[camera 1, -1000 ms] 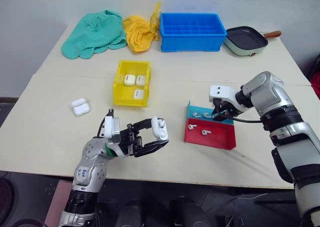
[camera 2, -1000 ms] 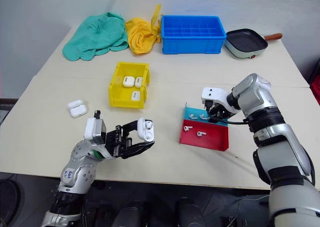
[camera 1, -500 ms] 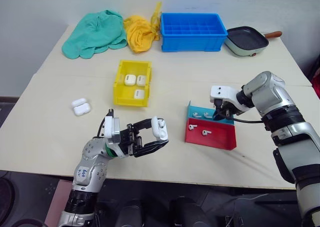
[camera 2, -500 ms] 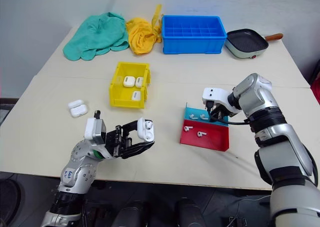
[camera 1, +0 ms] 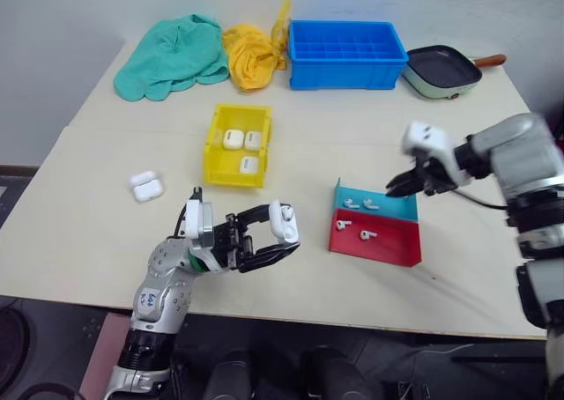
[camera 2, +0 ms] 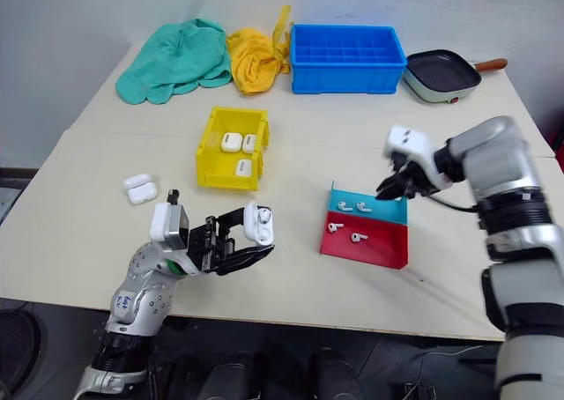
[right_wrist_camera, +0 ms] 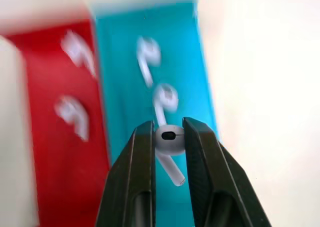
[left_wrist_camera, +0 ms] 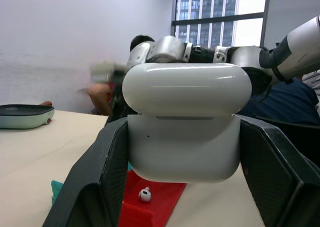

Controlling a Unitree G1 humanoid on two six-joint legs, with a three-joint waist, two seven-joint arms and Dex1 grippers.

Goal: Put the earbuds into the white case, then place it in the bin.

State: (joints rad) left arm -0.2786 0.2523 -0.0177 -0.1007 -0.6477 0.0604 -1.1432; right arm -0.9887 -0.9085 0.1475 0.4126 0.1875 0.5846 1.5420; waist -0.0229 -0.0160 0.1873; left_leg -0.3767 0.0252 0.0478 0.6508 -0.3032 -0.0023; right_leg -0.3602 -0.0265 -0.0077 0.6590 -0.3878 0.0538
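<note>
My left gripper (camera 1: pixel 276 239) is shut on the white case (camera 1: pixel 283 224), held just above the near table edge with its lid up; the left wrist view shows the case (left_wrist_camera: pixel 184 146) clamped between both fingers. My right gripper (camera 1: pixel 396 186) hovers above the teal tray (camera 1: pixel 392 209), shut on one earbud (right_wrist_camera: pixel 172 172) pinched by its head. Two earbuds (camera 1: pixel 352 203) lie in the teal tray, and two more earbuds (camera 1: pixel 343 225) lie in the red tray (camera 1: pixel 392 246). The yellow bin (camera 1: pixel 212 144) stands left of centre and holds three similar cases.
Another white case (camera 1: pixel 146 187) lies open on the table left of the bin. Along the far edge are a green cloth (camera 1: pixel 167 56), a yellow cloth (camera 1: pixel 251 55), a blue compartmented crate (camera 1: pixel 344 56) and a pan (camera 1: pixel 443 70).
My right gripper has closed on an earbud and lifted up and to the right out of the teal tray. The left gripper and the case have stayed put.
</note>
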